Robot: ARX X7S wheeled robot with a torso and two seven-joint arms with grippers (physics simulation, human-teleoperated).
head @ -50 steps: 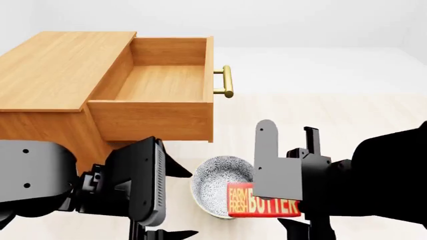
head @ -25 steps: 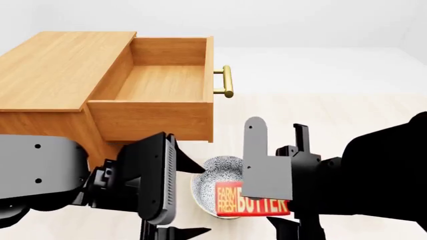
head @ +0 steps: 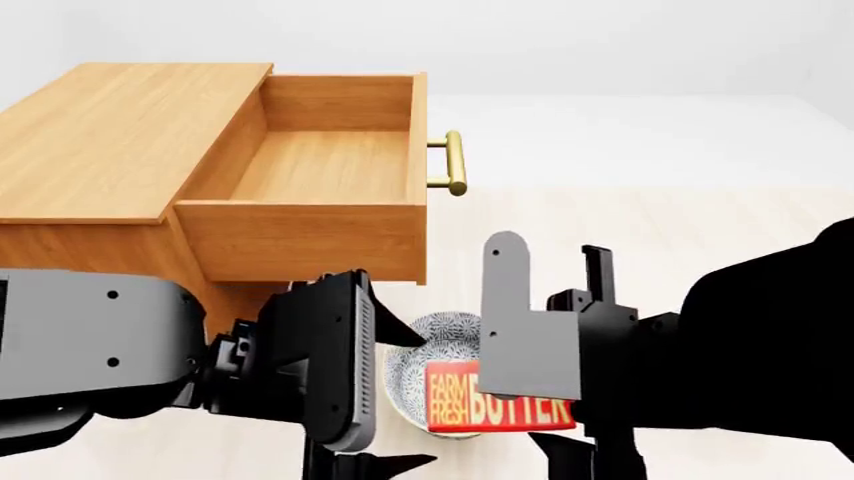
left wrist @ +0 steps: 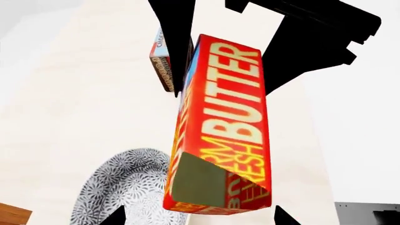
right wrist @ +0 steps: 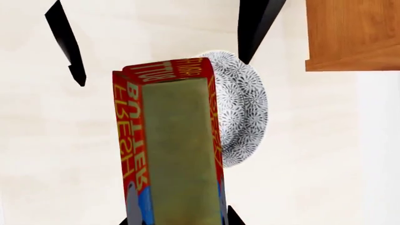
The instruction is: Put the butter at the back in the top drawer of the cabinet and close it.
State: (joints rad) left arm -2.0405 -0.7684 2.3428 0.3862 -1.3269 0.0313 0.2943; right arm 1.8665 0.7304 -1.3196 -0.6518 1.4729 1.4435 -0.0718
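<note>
In the head view, the cabinet [head: 120, 150] stands at the left with its top drawer [head: 327, 165] pulled fully out and showing a bare wooden floor behind the brass handle [head: 454, 163]. Low in the frame, the right pincer [head: 567, 400] is clamped on the butter [head: 467, 400], which hangs in front of a patterned bowl [head: 427, 345] on the pale floor, well below the drawer. The left pincer [head: 354, 410] sits just beside the bowl; its fingers are apart. The left wrist view shows the butter [left wrist: 228, 126] up close, held between dark fingers [left wrist: 312, 42], with the bowl [left wrist: 125, 187] beneath and a second carton [left wrist: 164, 63] behind. In the right wrist view, the butter [right wrist: 172, 150] fills the centre, the bowl [right wrist: 244, 108] behind it, and a wooden corner of the cabinet [right wrist: 350, 33] beyond.
</note>
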